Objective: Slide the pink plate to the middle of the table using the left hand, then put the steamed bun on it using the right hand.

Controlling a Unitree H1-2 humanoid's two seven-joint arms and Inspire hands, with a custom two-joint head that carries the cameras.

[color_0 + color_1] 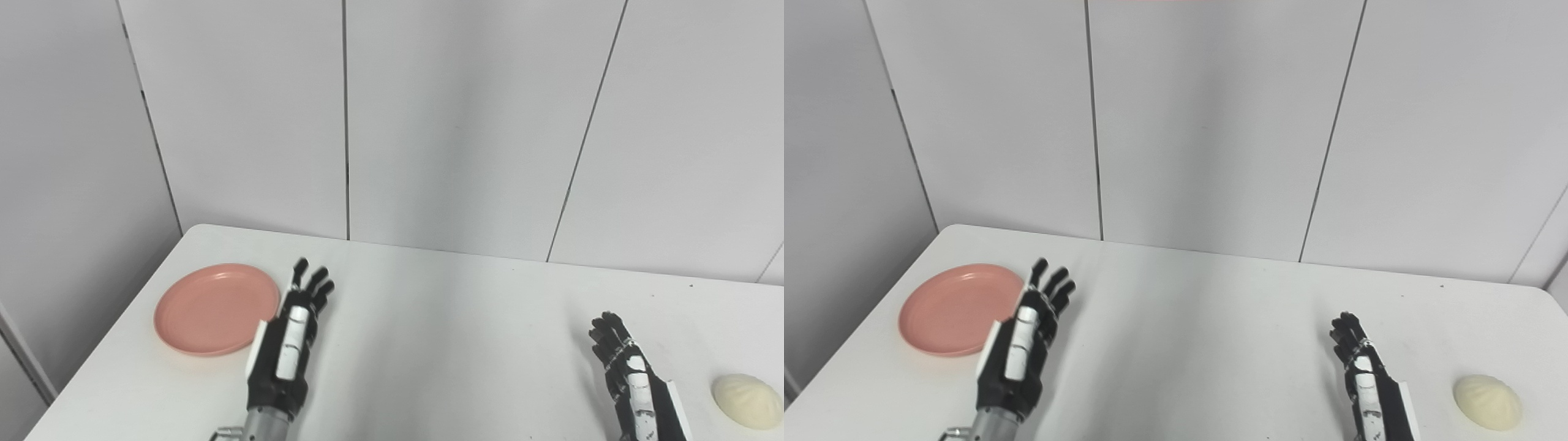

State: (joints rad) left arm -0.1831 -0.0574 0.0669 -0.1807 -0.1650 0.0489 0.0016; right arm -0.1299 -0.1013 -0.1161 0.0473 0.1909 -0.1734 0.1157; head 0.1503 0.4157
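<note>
A pink plate lies flat on the white table near its left edge, with nothing on it. My left hand hovers just right of the plate, open, fingers stretched forward, its edge over the plate's right rim. A pale steamed bun sits near the table's front right corner. My right hand is open too, standing edge-up a hand's width to the left of the bun and holding nothing.
Grey wall panels rise directly behind the table's far edge. The table's left edge runs diagonally past the plate, with grey wall panels beyond it. The rounded far right corner shows in the right eye view.
</note>
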